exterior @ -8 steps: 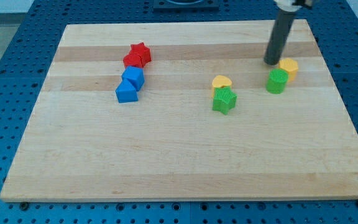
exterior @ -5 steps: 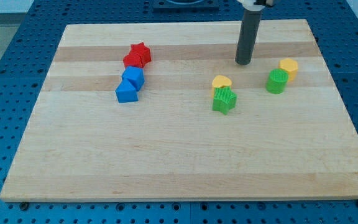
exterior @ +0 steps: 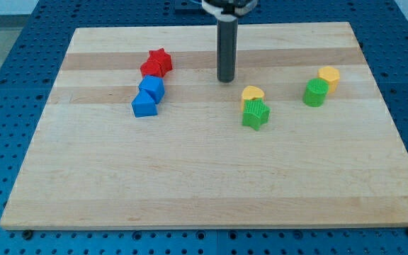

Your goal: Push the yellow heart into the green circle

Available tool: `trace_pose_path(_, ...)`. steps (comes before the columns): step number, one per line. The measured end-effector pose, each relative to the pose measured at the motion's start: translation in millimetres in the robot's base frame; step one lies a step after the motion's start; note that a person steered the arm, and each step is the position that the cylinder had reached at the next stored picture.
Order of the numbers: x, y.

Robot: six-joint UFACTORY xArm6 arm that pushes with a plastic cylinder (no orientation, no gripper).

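The yellow heart (exterior: pixel 252 93) lies right of the board's middle, touching a green star (exterior: pixel 256 113) just below it. The green circle (exterior: pixel 316 92) stands further to the view's right, with a yellow block (exterior: pixel 329 77) touching its upper right side. My tip (exterior: pixel 224 78) rests on the board up and to the left of the yellow heart, a short gap away from it.
A red star (exterior: pixel 160 59) and a red block (exterior: pixel 149 69) sit at the upper left, with two blue blocks (exterior: pixel 151 88) (exterior: pixel 144 105) just below them. The wooden board (exterior: pixel 190 184) lies on a blue perforated table.
My tip has slid to the view's left, from beside the yellow block and green circle to a spot up-left of the yellow heart. No block has moved.
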State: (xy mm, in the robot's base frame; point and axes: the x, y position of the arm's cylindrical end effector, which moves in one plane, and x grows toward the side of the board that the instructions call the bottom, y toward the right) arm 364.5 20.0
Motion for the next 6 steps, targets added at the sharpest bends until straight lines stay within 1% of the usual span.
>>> trace_pose_path(1,29,-3)
trace_pose_path(2,38,2)
trace_pose_path(4,60,41)
trace_pose_path(6,65,72)
